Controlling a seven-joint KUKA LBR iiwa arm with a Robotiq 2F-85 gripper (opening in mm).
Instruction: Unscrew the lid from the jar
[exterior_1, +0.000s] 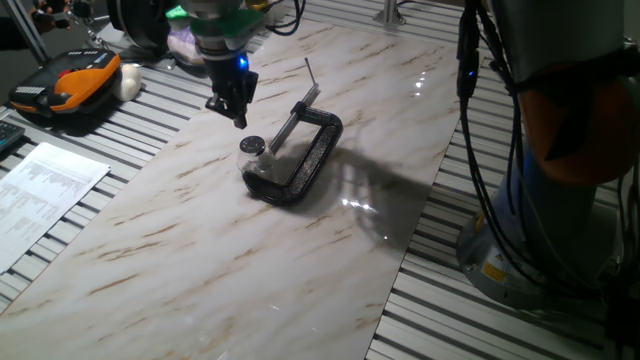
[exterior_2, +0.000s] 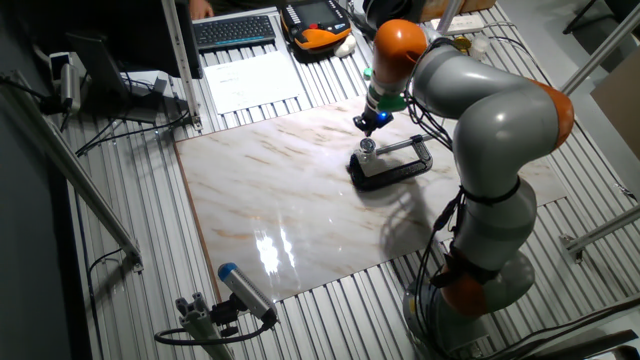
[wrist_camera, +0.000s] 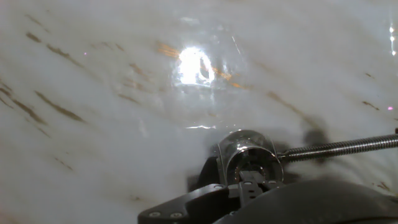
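The jar is a tiny clear glass cylinder held in the black C-clamp, which lies flat on the marble board. The silvery lid sits on top of the jar. My gripper hangs just above and slightly behind the lid, apart from it, with its fingers close together and holding nothing. In the other fixed view the gripper is right above the lid and the clamp. In the hand view the jar shows just beyond the dark fingers, with the clamp screw running off to the right.
The marble board lies on a slatted metal table. An orange and black handset and printed sheets lie at the left. The arm's grey base and cables stand at the right. A keyboard is at the back.
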